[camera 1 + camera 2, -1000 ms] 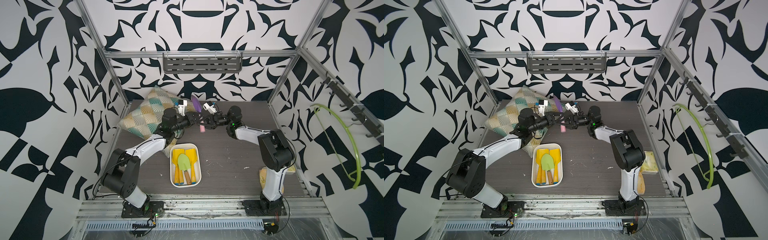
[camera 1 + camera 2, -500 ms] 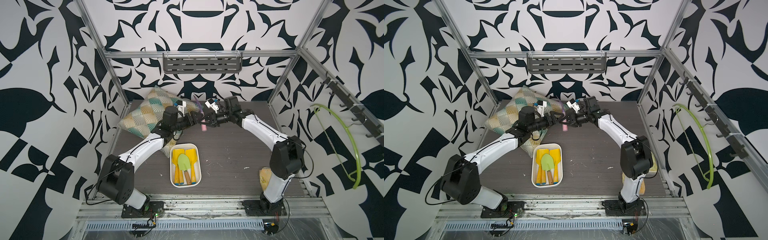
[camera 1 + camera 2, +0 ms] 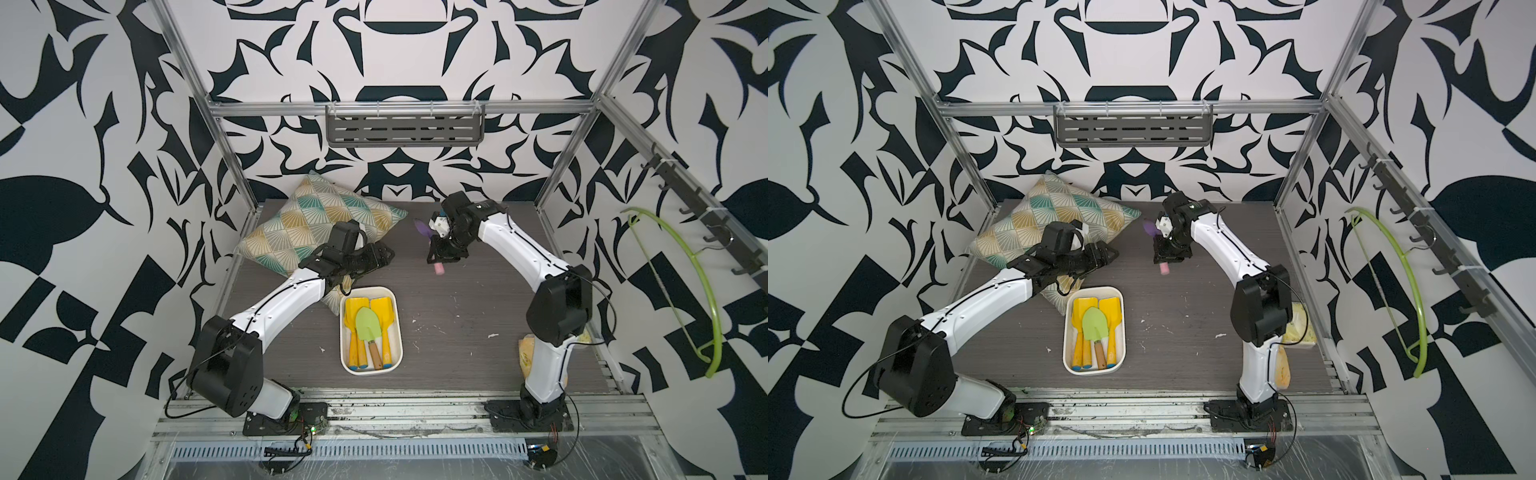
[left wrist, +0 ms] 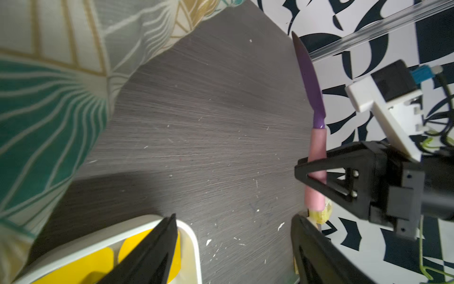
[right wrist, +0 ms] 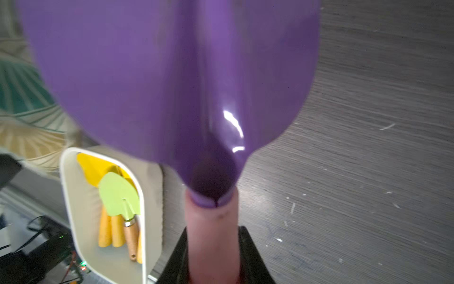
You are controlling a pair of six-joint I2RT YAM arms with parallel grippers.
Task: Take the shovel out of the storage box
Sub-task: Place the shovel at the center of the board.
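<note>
shovel (image 4: 318, 140): glossy purple blade, pink round handle; in the air over the worktop (image 3: 457, 332), at 1 o'clock from the storage box (image 3: 371, 371), well apart.
handling: probably light, stiff, slick on the blade; the handle is the place to grip.
right claw (image 3: 439, 257): clamped on the pink handle.
left claw (image 4: 234, 218): wide, empty.
storage box: white, holds two yellow shovels (image 3: 353, 309) and a green shovel (image 3: 365, 326).

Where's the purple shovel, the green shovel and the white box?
purple shovel (image 5: 172, 73), right wrist view, on its blade.
green shovel (image 3: 366, 326), in a top view, on its blade.
white box (image 3: 1065, 332), in a top view, on its rim.
</note>
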